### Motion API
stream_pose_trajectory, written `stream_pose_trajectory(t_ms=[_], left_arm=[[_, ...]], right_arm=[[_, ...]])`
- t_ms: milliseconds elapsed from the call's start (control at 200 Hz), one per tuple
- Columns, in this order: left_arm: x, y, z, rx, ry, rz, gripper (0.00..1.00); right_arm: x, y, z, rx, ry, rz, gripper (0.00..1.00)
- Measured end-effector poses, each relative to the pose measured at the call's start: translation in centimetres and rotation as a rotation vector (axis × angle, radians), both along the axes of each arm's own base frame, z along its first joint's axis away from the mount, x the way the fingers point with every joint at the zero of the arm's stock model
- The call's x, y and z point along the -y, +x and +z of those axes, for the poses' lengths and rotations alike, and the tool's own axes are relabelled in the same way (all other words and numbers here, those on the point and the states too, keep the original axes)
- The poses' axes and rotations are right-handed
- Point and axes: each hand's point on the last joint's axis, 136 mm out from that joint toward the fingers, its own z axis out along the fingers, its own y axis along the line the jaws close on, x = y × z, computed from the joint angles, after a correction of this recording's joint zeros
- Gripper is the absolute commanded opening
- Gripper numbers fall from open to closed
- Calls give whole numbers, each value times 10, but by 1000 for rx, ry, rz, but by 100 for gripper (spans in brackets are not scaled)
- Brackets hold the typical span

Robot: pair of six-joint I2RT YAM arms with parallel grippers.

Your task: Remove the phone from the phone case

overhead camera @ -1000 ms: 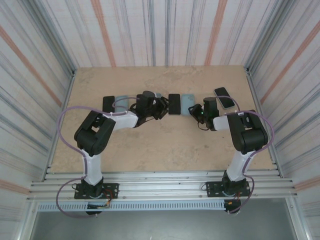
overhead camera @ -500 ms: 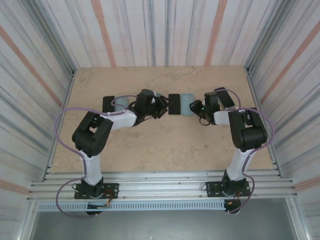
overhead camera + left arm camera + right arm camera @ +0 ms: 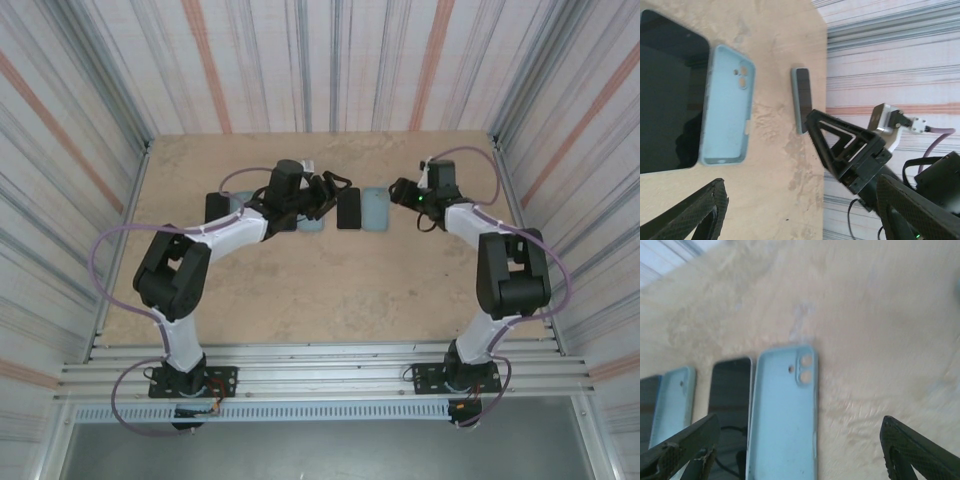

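Note:
A black phone (image 3: 348,208) lies screen up mid-table with an empty light-blue phone case (image 3: 374,210) beside it on the right. In the right wrist view the case (image 3: 782,415) lies inside up next to that phone (image 3: 730,390). My right gripper (image 3: 799,427) hovers over them, open and holding nothing. My left gripper (image 3: 800,192) is open and empty too, above bare table left of the case (image 3: 727,105) and phone (image 3: 670,95). Farther right lies a phone in a case (image 3: 801,100), seen nearly edge-on. From above, the left gripper (image 3: 328,190) and right gripper (image 3: 400,190) face each other across the pair.
A second light-blue case (image 3: 672,400) and a dark phone (image 3: 216,207) lie to the left. The right arm's gripper (image 3: 850,150) shows in the left wrist view. Corrugated walls (image 3: 560,150) close in the table on three sides.
Both grippers have opened wider and drawn back toward the far side of the table. The right wrist now stands over the spot where the cased phone lay.

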Motion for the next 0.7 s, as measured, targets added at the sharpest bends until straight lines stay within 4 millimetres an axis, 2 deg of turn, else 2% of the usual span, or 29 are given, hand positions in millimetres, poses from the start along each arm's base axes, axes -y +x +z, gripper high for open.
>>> stream_pose_trajectory(t_ms=[65,95,180,421,551,701], left_arm=[[2,0,6,11,-10,-14,85],[3,-1,7,13,-11,-19,85],[4,-3,7,12,-13,-31,86],[7,-9,11,4,-44,-63,87],[8,-14,20,10,-63,-81,87],[6,-17,32,22,-83,-100,87]], right_arm=[[16,9,19,37,-40,2,91],[24,11,25,48,-59,1,99],[47,12,33,56,-121,5,100],[101,-2,18,-25,-273,43,99],[118,2,9,-57,-346,93,99],[130,12,-12,-111,-404,160,99]])
